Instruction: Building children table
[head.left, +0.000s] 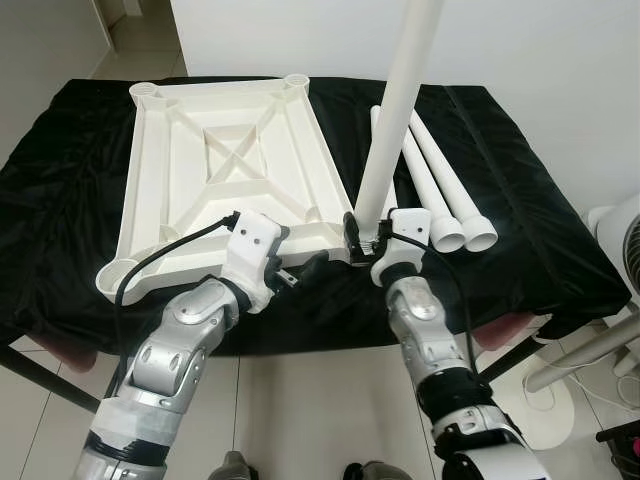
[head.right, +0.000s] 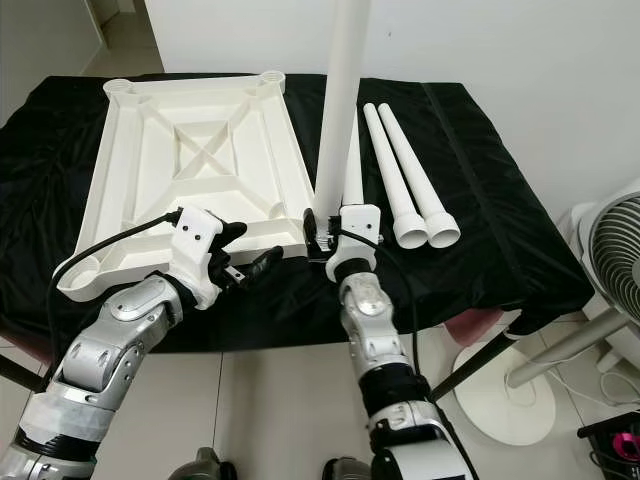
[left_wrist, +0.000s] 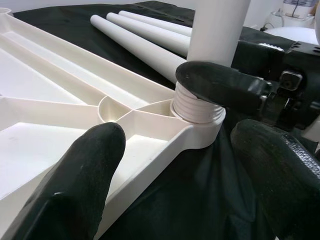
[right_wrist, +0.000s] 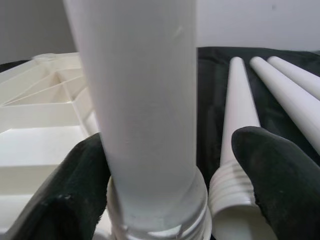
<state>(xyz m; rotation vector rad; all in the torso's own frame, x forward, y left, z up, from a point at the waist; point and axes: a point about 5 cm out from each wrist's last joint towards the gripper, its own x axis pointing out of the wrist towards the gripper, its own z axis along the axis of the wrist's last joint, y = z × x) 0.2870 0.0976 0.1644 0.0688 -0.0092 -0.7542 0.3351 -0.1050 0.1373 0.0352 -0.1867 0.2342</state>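
Left eye view: upright leg (head.left: 400, 110) seated in the near-right corner socket of the inverted tabletop (head.left: 225, 175), top cut off by the frame. Right hand (head.left: 362, 240) is spread around its base, grip contact unclear. Left hand (head.left: 300, 272) is open, empty, beside the corner.

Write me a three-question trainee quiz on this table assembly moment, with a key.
1. True or false: the upright leg stands in a corner socket of the upside-down tabletop.
2. How many loose legs lie on the black cloth? A) one B) three C) five
3. Which gripper has its fingers around the upright leg's base?

Key
1. True; its threads still show above the socket.
2. B.
3. The right gripper; its fingers sit either side without visibly pressing. The left gripper is open beside the tabletop's near edge.
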